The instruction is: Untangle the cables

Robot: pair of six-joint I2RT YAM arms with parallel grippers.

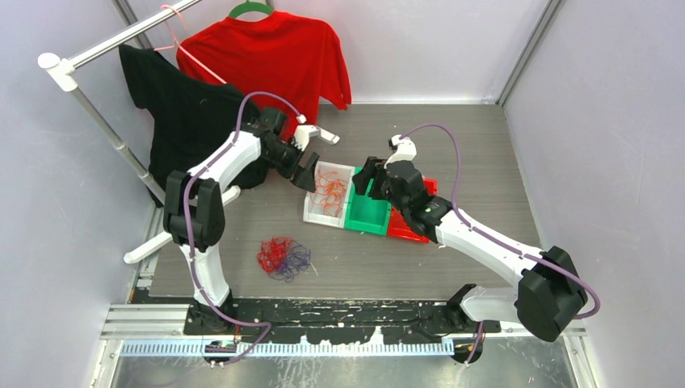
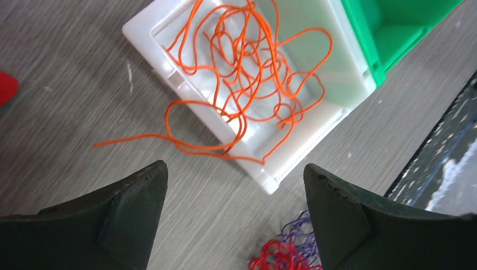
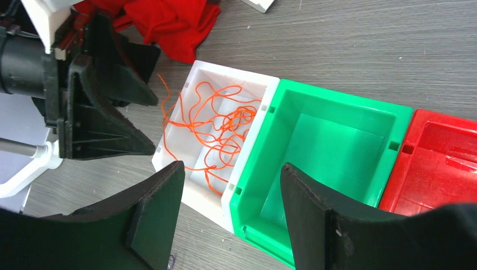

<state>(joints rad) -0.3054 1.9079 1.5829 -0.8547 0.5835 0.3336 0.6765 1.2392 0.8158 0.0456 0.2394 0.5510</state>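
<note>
Jaws gape; wiry orange cables (image 2: 246, 67) loop loosely.

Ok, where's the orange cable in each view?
Top external: orange cable at centre, lying in the white bin.
Left wrist: upper middle, in that bin, one strand trailing out over its rim.
Right wrist: centre-left, in the same bin.
Shared landmark: the green bin, set against the white bin in all three views.
</note>
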